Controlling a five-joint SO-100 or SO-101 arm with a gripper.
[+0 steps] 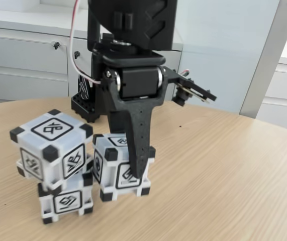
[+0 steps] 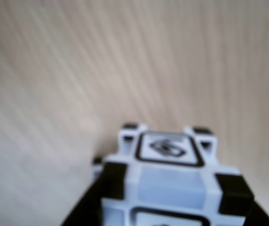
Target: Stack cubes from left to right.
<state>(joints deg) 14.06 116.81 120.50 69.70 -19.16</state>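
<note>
Cubes are seen in the fixed view: to the left of the jaws (image 1: 133, 173) a two-high stack, its upper cube (image 1: 53, 145) sitting skewed on the lower cube (image 1: 65, 198), and between the jaws the third cube (image 1: 120, 168), resting on the counter (image 1: 223, 170). The jaws appear closed against its opposite flat faces, the proper hold. Hard, light and smooth plastic is judged likely, so slipping is a risk.

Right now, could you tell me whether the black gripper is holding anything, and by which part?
The gripper straddles the lone white plastic cube with black corners, one finger against its front face; whether it is clamped cannot be told.
</note>
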